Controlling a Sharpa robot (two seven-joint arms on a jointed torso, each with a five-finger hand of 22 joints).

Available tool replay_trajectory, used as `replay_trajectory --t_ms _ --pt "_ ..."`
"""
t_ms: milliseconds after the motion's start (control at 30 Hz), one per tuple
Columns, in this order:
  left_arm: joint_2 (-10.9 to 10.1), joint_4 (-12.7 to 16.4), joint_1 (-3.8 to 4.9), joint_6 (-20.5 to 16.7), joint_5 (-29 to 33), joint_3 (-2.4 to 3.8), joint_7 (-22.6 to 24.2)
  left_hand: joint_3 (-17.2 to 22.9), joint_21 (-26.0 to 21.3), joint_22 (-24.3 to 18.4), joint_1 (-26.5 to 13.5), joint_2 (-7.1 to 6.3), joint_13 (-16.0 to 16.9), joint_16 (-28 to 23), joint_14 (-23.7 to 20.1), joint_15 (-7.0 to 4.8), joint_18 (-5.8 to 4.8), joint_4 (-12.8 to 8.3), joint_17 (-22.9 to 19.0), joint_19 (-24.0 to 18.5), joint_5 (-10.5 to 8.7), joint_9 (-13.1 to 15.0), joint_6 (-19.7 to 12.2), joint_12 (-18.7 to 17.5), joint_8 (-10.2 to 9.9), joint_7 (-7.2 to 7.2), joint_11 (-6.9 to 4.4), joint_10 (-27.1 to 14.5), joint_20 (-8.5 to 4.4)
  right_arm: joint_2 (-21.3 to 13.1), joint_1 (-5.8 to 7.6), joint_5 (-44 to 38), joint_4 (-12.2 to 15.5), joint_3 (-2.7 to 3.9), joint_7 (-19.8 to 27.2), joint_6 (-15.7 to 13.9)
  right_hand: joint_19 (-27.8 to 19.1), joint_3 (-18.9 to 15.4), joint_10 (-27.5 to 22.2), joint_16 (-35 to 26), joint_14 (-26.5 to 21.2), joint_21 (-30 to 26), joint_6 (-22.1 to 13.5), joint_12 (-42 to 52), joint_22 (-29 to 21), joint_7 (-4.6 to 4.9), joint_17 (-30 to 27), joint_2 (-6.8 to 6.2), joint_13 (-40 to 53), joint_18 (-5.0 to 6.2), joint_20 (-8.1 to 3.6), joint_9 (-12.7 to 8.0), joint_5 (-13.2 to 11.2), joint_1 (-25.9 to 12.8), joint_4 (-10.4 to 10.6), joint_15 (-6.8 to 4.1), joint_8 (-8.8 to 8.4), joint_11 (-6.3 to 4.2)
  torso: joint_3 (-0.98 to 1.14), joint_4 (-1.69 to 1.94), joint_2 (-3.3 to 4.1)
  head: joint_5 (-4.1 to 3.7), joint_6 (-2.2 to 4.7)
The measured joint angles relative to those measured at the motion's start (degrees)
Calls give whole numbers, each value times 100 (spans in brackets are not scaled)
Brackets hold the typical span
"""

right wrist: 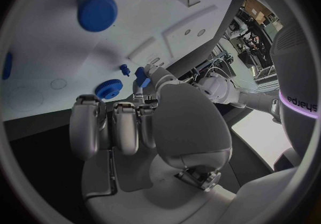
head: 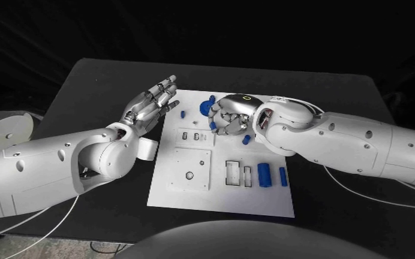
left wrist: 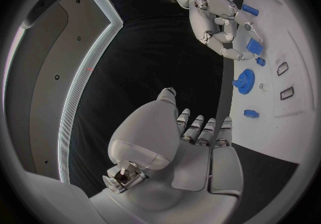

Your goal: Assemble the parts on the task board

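- Black table: carries the task board at its middle; both arms reach in over it.
- Task board: white plate lying flat, with raised panels on its left half and rectangular cut-outs near its middle.
- Right hand: over the far part of the board, fingers curled inward and downward. The right wrist view shows a small blue part at its fingertips; whether it is pinched or merely touched cannot be told.
- Left hand: raised over the table just left of the board's far left corner, fingers apart and extended, holding nothing, clear of the board.
- Blue gear: on the far part of the board, just left of the right hand; the left wrist view shows it toothed with a central knob.
- Blue cylinder: lying on the near right part of the board, just right of the cut-outs.
- Blue bar: lying just right of the cylinder, parallel to it.
- Small blue peg: on the far left part of the board, left of the gear and near the left hand's fingertips.
- Small blue block: on the board just near of the right hand.
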Motion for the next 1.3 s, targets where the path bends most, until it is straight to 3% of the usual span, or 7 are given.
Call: replay_trajectory --t_ms 467,1033,1300 --pt "33 -28 0 22 0 -3 -52 0 0 0 23 -23 4 0 0 -1 0 0 5 0 0 0 0 0 0 0 19 20 0 127 -33 -142 -38 4 -155 140 -22 26 0 -32 0 -50 -25 0 4 20 -1 -1 0 0 23 3 -49 -1 -11 0 -26 0 0 -10 -1 -19 -46" --pt "61 -70 -1 48 0 -4 -90 15 0 -1 23 -22 3 22 21 19 0 -15 4 0 0 0 0 0 0 0 19 20 0 249 -40 -174 -88 4 -176 295 -43 82 0 -89 0 -106 -40 0 3 34 3 -1 0 0 43 40 -195 -1 -47 1 -127 0 -2 -4 -3 -18 -32" --pt "74 -89 -5 57 0 -5 -95 15 0 -1 23 -22 2 21 21 19 1 -15 3 0 0 0 0 0 0 0 19 20 0 285 -52 -177 -138 4 -176 381 -84 115 21 -145 0 -194 -90 0 3 84 3 -32 -1 0 43 -2 -275 -32 -64 1 -266 22 -2 -5 -3 -21 -40"
